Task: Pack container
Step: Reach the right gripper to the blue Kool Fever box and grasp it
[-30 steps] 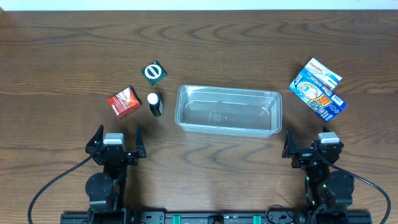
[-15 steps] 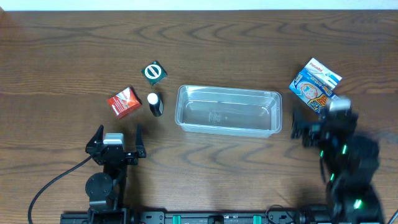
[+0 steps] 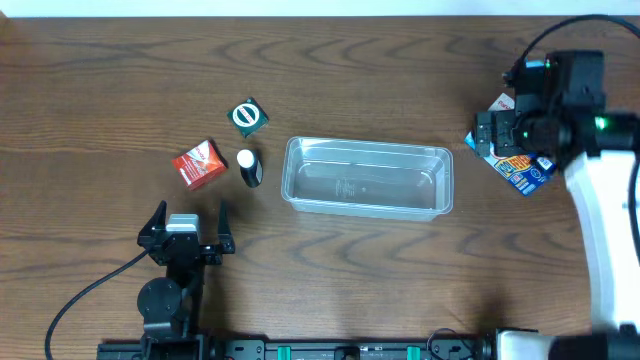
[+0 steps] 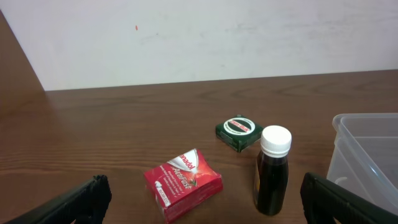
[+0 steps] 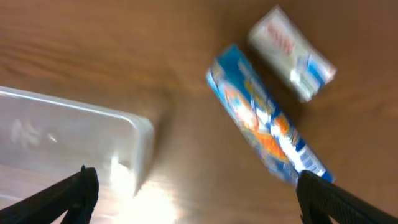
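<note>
Brown tabletop (image 3: 100, 80): right gripper (image 3: 512, 135), jaws wide apart, hangs over blue box (image 3: 525, 172) w/ container (image 3: 290, 175) near on its left.

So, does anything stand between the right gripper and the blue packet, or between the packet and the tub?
Nothing visible does. The right gripper is open above the blue packet, and only bare table lies between it and the tub.
</note>
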`<action>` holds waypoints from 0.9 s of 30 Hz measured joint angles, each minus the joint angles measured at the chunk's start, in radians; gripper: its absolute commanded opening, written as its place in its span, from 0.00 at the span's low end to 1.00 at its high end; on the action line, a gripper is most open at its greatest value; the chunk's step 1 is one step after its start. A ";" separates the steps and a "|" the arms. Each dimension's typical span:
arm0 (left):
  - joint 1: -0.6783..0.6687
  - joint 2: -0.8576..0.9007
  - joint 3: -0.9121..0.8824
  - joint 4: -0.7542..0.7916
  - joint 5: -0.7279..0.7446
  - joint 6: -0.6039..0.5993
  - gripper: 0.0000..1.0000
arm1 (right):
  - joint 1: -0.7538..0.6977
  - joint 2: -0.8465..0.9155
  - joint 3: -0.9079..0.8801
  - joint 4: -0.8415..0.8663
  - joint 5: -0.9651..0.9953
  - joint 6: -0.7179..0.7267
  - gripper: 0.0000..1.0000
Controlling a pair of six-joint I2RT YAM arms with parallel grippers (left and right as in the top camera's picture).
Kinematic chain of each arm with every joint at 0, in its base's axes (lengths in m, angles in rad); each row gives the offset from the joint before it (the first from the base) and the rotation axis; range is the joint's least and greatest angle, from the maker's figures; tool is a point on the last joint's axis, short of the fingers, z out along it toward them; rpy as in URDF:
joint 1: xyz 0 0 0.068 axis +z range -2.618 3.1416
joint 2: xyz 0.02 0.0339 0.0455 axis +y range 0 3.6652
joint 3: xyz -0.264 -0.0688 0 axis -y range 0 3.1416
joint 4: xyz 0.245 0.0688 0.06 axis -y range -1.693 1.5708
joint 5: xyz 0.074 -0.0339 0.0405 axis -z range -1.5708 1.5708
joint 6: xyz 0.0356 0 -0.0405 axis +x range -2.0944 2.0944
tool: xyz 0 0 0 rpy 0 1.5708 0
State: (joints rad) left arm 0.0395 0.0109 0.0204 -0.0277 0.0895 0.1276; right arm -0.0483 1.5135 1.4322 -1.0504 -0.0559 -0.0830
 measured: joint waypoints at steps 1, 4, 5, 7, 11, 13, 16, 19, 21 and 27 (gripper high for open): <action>0.000 0.000 0.000 0.000 0.000 0.000 0.98 | -0.014 0.023 0.003 -0.009 -0.001 0.009 0.99; 0.000 0.000 0.000 0.000 0.000 0.000 0.98 | -0.063 0.079 0.005 -0.016 0.000 0.051 0.99; 0.000 0.000 0.000 0.000 0.000 0.000 0.98 | -0.082 0.090 0.005 -0.016 -0.002 0.063 0.99; 0.000 0.000 0.000 0.000 0.000 0.000 0.98 | -0.117 0.106 0.005 -0.009 -0.003 0.076 0.99; 0.000 0.000 0.000 0.000 0.000 0.000 0.98 | -0.190 0.132 0.009 0.008 -0.005 0.071 0.99; 0.000 0.000 0.000 0.000 0.000 0.000 0.98 | -0.217 0.148 0.010 0.016 -0.005 0.060 0.99; 0.000 0.000 0.000 0.000 0.000 0.000 0.98 | -0.246 0.176 0.011 0.024 -0.004 0.031 0.99; 0.000 0.000 0.000 0.000 0.000 0.000 0.98 | -0.255 0.195 0.011 0.040 -0.020 -0.007 0.99; 0.000 0.000 0.000 0.000 0.000 0.000 0.98 | -0.255 0.199 0.011 0.061 -0.040 -0.042 0.99; 0.000 0.000 0.000 0.000 0.000 0.000 0.98 | -0.255 0.217 0.014 0.113 -0.085 -0.150 0.99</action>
State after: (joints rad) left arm 0.0395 0.0109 0.0204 -0.0277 0.0895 0.1280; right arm -0.3031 1.7306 1.4464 -0.9371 -0.1413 -0.2329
